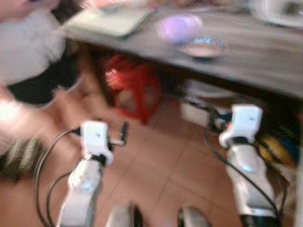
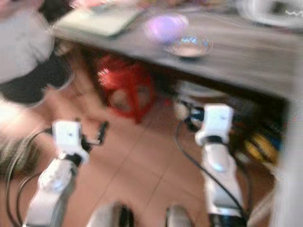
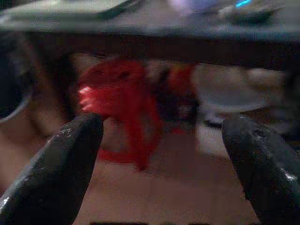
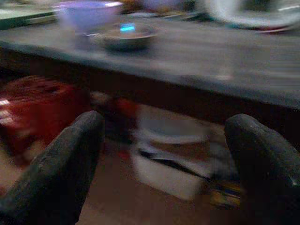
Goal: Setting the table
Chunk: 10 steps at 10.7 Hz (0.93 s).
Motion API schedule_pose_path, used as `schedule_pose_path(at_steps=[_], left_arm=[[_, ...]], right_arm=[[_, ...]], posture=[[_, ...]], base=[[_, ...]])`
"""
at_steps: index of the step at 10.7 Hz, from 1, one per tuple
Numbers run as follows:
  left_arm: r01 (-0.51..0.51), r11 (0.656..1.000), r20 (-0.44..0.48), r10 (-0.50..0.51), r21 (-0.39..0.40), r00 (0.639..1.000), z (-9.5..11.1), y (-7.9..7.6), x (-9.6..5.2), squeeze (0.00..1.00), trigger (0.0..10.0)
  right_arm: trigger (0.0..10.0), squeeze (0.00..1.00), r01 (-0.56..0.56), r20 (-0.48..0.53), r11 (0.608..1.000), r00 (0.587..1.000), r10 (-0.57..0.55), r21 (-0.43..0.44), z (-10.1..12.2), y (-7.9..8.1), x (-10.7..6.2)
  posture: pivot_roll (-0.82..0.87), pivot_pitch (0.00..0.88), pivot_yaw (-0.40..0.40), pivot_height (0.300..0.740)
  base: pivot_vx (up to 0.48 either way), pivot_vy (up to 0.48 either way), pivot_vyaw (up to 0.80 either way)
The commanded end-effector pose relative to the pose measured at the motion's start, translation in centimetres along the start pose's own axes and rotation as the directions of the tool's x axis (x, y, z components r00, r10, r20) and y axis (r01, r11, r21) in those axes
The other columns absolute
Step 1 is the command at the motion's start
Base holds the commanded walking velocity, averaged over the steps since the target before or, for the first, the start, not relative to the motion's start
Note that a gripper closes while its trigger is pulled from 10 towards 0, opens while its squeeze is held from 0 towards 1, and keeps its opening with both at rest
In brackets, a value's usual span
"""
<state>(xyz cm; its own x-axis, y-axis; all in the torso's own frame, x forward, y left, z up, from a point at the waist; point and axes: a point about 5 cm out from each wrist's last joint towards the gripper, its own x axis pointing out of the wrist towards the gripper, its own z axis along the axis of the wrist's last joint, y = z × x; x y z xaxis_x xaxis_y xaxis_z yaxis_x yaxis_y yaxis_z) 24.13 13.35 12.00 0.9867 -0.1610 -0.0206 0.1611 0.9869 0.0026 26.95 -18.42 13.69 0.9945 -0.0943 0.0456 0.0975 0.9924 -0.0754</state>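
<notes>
- The dark grey wooden table (image 1: pixel 265 56) carries a pale purple bowl (image 1: pixel 179 27) and a small shiny metal dish (image 1: pixel 204 46), side by side near its front edge
- A red plastic stool (image 1: pixel 132 90) stands under the table
- The left gripper (image 3: pixel 161 154) is held at about table-top height, fingers wide apart, holding nothing
- The right gripper (image 4: pixel 164 159) faces the table's front edge, equally spread and empty
- A person in a grey top (image 1: pixel 28 47) stands by the table's left corner

tabletop (image 1: pixel 265 56) showing dark grey | bowl (image 1: pixel 180 27) showing lilac | stool (image 1: pixel 132 90) showing red | floor (image 1: pixel 165 165) showing terracotta tile
</notes>
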Motion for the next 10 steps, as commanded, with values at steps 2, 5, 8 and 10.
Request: schedule_pose_path(at_steps=[2, 5, 8, 10], left_arm=[[-0.008, 1.0, -0.009, 0.008, 0.008, 1.0, -0.1, 0.8, -0.38, 0.0, 10.0], [0.006, 1.0, -0.006, -0.005, 0.013, 1.0, 0.02, 0.61, -0.39, 0.0, 10.0], [0.006, 1.0, -0.005, -0.006, 0.002, 1.0, 0.02, 0.49, -0.43, 0.0, 10.0], [0.006, 1.0, -0.004, -0.006, 0.0, 1.0, 0.04, 0.49, -0.44, 0.0, 10.0]], right_arm=[[10.0, 0.0, -0.025, -0.003, 0.999, 1.0, 0.025, 0.02, 0.06, 0.81, 0.01], [10.0, 0.0, -0.033, 0.009, 0.998, 0.999, 0.032, 0.062, 0.34, 0.73, 0.0], [10.0, 0.0, -0.054, 0.028, 0.996, 0.998, 0.052, 0.071, 0.69, 0.92, 0.08], [10.0, 0.0, -0.042, -0.018, 0.999, 0.999, 0.043, 0.027, 0.31, 1.16, 0.32]], posture=[[-0.01, 0.15, 0.069, 0.74], [-0.01, 0.155, 0.068, 0.74], [-0.01, 0.159, 0.064, 0.74], [-0.01, 0.161, 0.064, 0.74]], base=[[0.0, 0.0, -0.78], [0.0, 0.0, -0.79], [0.0, -0.35, -0.27], [0.0, -0.422, 0.0]])
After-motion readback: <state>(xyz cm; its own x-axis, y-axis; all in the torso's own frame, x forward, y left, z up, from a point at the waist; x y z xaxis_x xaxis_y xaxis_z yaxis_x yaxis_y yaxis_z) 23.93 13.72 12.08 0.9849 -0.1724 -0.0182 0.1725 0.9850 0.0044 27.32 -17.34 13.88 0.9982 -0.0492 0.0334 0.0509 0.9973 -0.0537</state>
